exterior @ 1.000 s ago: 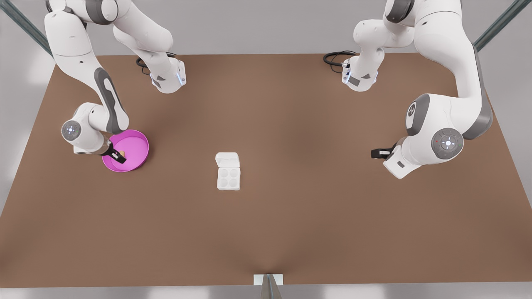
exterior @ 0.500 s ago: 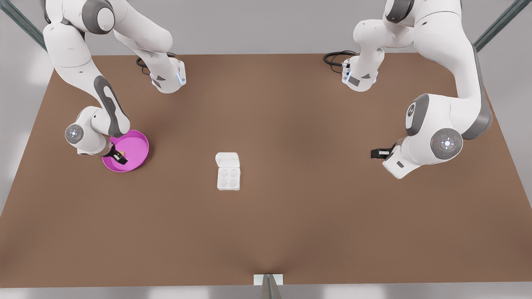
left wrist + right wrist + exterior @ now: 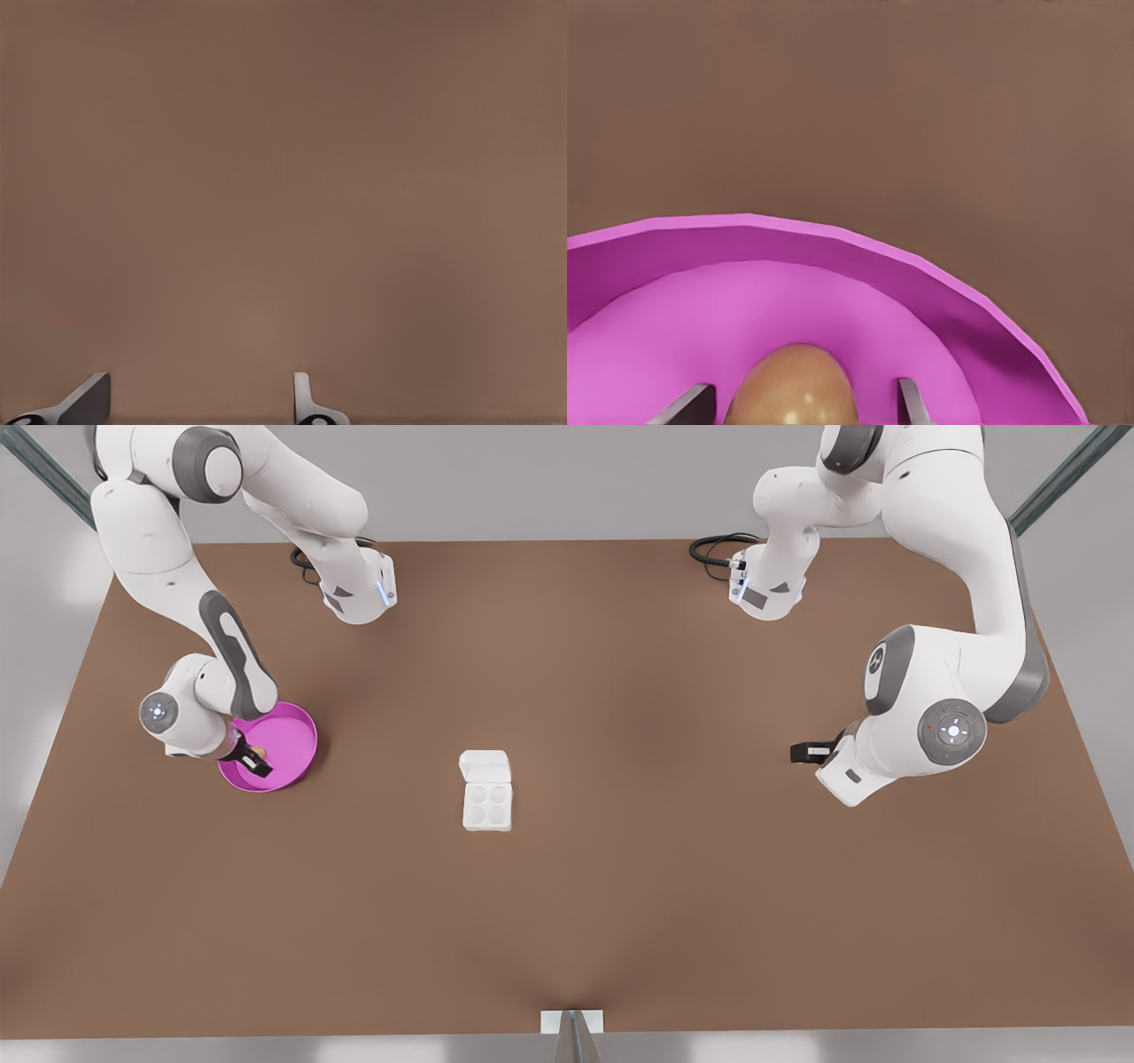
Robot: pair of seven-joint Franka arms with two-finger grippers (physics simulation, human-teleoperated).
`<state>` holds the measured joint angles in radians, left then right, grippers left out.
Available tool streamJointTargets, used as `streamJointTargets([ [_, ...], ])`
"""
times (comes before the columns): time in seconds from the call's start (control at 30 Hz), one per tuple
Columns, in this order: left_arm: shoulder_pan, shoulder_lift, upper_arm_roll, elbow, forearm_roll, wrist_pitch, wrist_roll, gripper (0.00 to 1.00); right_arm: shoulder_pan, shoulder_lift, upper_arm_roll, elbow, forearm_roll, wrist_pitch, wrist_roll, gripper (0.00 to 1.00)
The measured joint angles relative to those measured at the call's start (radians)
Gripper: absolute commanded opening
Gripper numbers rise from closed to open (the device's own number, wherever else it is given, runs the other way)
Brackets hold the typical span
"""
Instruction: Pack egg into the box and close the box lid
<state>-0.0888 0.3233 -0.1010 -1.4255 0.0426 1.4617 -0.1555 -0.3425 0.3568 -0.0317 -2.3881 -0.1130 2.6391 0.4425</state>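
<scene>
Right end effector lowered, straddling egg

I'm looking down on a brown table. A round magenta-pink dish sits directly on it toward the front view's left. Near the middle rests the box, white with four round cups, its box lid lying open flat on the far side. At the far edge two white arm bases stand on the surface, well apart, each with a black cable coiled beside it.
</scene>
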Motion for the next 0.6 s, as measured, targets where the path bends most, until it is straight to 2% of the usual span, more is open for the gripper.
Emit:
streamJointTargets([
  [0.3,0.0,0.0,0.0,0.0,0.001,0.001,0.0,1.0,-0.002,-0.003,0.003,0.01,0.003,-0.011,-0.015,0.64],
  [0.6,0.0,0.0,0.0,0.002,0.001,0.001,0.0,1.0,0.005,-0.01,0.003,0.067,0.125,-0.101,-0.06,0.58],
])
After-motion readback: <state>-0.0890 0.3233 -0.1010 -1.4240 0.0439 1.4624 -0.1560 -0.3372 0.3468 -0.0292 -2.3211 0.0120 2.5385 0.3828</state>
